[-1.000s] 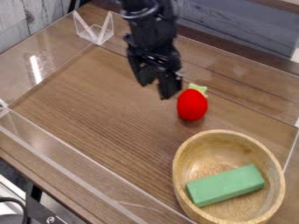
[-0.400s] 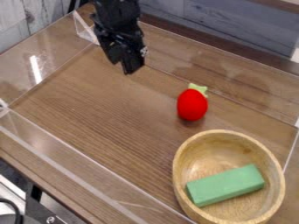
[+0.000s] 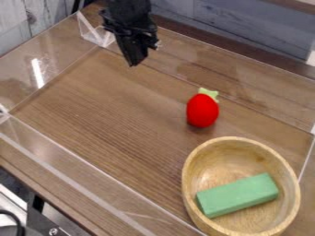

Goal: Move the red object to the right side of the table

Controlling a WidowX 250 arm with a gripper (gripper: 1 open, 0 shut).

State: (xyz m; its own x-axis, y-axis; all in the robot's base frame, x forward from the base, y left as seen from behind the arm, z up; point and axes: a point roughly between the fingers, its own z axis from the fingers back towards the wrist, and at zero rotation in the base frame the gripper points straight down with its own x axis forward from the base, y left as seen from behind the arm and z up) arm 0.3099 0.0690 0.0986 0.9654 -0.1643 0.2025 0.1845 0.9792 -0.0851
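Now tool (image 3: 134, 61) farther back (strawberry (image 3: 204, 110) unmoved)

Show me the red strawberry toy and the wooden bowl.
Red strawberry toy (image 3: 204, 111): camera view, middle of its red body.
Wooden bowl (image 3: 202, 166): camera view, inner wall on its left side.

no readable text or labels, as far as blur shows.

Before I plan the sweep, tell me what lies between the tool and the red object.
Between the tool and the red object, the camera view shows only bare wood tabletop.
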